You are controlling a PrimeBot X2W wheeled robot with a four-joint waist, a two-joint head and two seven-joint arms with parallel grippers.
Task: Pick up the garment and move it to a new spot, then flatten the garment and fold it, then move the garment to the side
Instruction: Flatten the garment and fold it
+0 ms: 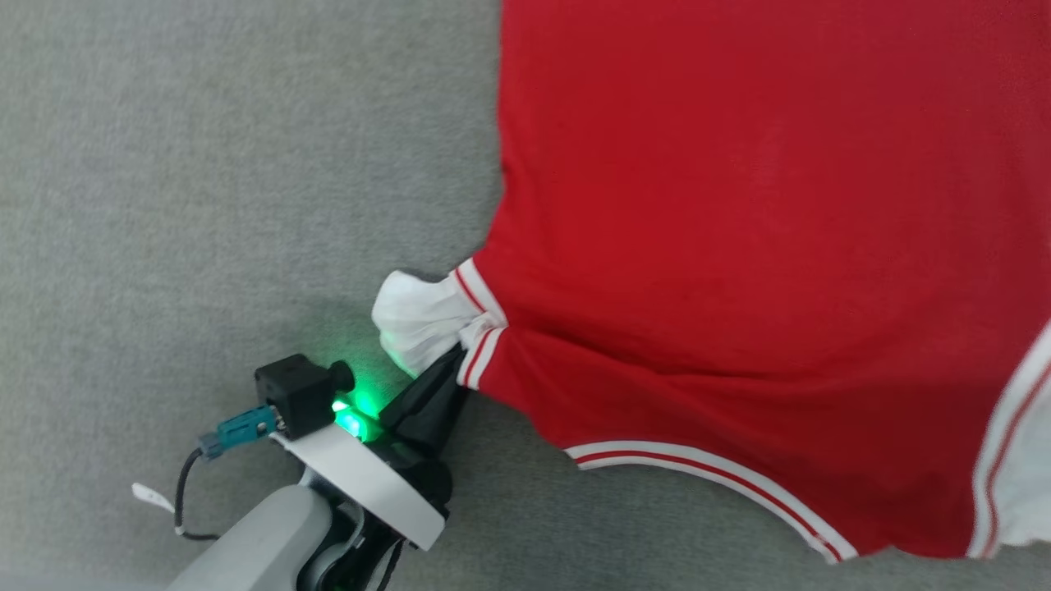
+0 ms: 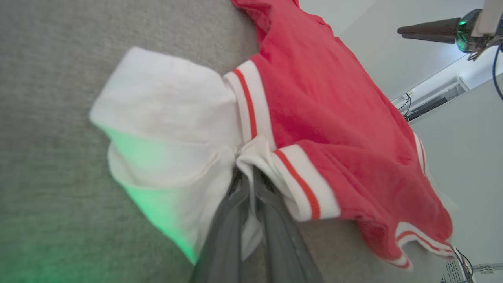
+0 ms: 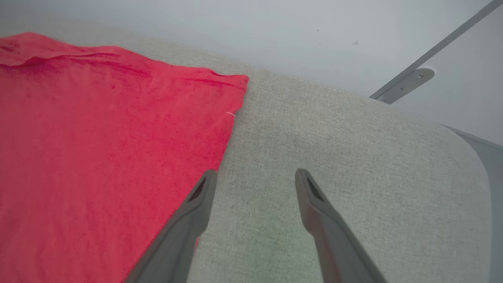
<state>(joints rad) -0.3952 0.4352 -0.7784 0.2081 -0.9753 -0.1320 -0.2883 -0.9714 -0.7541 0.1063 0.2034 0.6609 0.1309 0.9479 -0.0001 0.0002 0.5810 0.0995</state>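
The shirt [image 1: 739,246] is lying spread over the grey cloth surface [image 1: 205,164], filling the right and upper part of the head view. At lower centre, the left gripper [image 1: 452,365] is pinching the white sleeve [image 1: 415,316] where it meets the striped trim [image 1: 470,287], fingers closed on bunched cloth. In the right wrist view, the right gripper [image 3: 255,173] is hovering at bottom centre beside the shirt's edge, fingers apart. The cloth is looking light, soft and limp, likely sagging when lifted. Seams and trim are seeming the firmest holds.

The right gripper [image 3: 255,177] hangs with fingers spread over the grey table [image 3: 334,133], its left finger at the edge of the flat garment [image 3: 98,137].
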